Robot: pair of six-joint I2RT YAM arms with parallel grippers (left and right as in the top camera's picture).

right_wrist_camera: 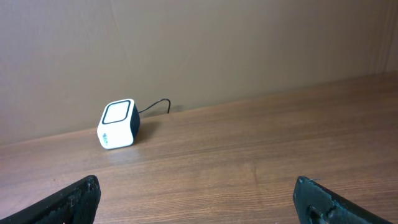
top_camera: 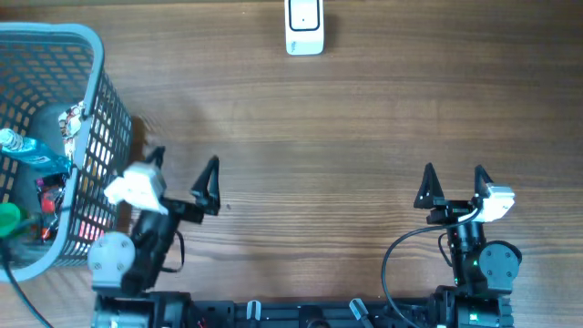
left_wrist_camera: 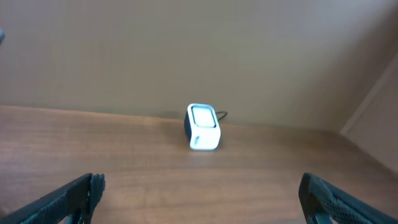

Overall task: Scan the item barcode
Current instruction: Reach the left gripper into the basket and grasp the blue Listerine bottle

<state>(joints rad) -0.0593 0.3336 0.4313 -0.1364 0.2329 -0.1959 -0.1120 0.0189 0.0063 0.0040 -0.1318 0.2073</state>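
Observation:
A small white barcode scanner (top_camera: 304,27) with a pale, dark-rimmed window stands at the far edge of the wooden table; it also shows in the left wrist view as the scanner (left_wrist_camera: 203,127) and in the right wrist view as the scanner (right_wrist_camera: 117,124), its cable trailing behind. Items lie in a blue mesh basket (top_camera: 86,55) at the left: a blue-capped bottle (top_camera: 27,150), a green piece (top_camera: 8,217), red packaging (top_camera: 50,196). My left gripper (top_camera: 182,173) stands open beside the basket, nothing between its fingers. My right gripper (top_camera: 453,180) is open and empty at the near right.
The basket's wall (top_camera: 100,155) stands close to the left gripper's outer finger. A plain brown wall (left_wrist_camera: 199,50) rises behind the scanner. Bare wood table (top_camera: 319,164) lies between both grippers and the scanner.

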